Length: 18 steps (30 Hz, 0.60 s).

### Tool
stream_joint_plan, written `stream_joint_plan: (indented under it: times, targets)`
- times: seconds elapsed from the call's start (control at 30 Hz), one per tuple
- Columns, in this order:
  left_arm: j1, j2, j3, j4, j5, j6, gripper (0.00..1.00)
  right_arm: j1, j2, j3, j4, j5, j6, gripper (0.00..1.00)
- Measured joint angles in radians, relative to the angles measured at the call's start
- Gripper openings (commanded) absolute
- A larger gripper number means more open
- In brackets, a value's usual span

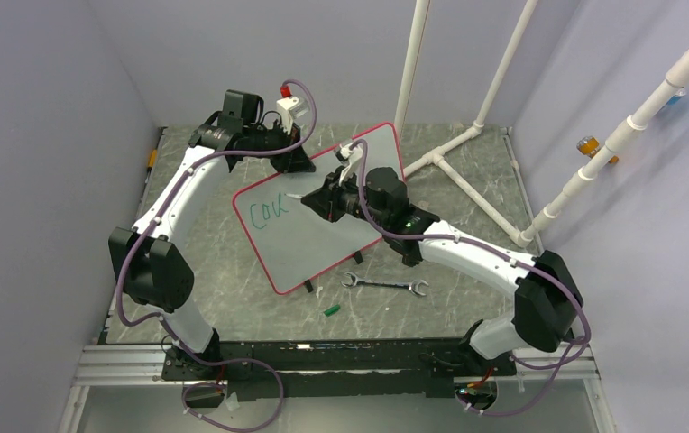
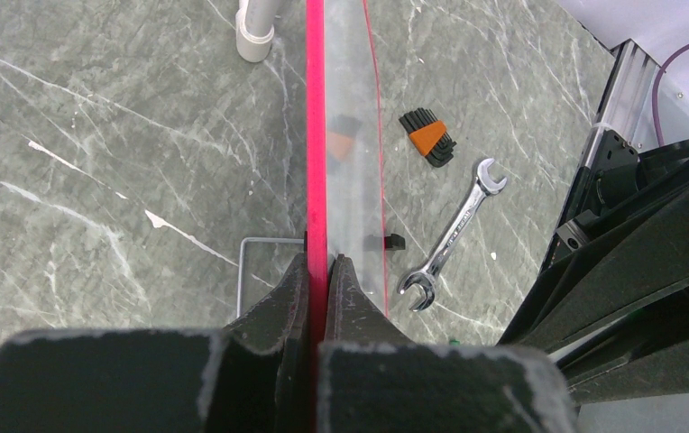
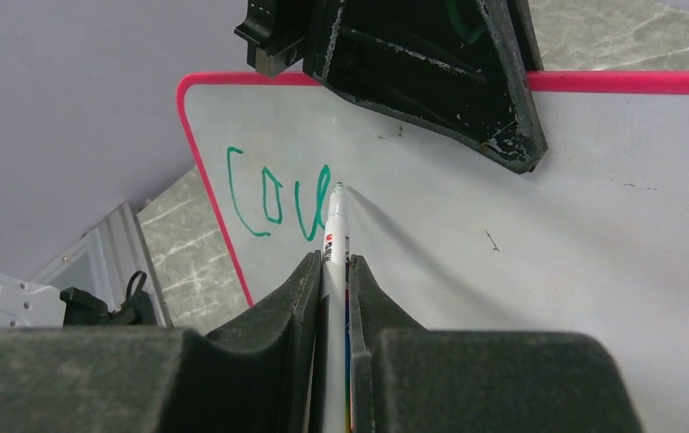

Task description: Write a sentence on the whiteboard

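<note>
The whiteboard (image 1: 316, 251) stands tilted in the middle of the table, white with a thin red rim. My left gripper (image 1: 298, 163) is shut on its top edge. In the left wrist view the board (image 2: 352, 135) runs edge-on, and both sides of the left gripper (image 2: 318, 262) press the red rim. The sentence (image 1: 267, 213) reads "Cou" in green near the board's left end. My right gripper (image 3: 334, 263) is shut on a white marker (image 3: 335, 225). Its tip touches the whiteboard (image 3: 521, 262) just right of the sentence (image 3: 276, 200).
A steel wrench (image 1: 384, 285) (image 2: 454, 236) and a small green cap (image 1: 331, 309) lie on the table in front of the board. An orange-and-black hex key set (image 2: 428, 137) lies beyond the wrench. White pipe framing (image 1: 454, 149) stands at the back right.
</note>
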Motion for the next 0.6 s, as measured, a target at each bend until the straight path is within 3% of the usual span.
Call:
stream_joint_plan:
  times: [0.6]
  targets:
    - [-0.001, -0.003, -0.006, 0.007, -0.004, 0.000, 0.00, -0.001, 0.018, -0.001, 0.014, 0.011, 0.002, 0.00]
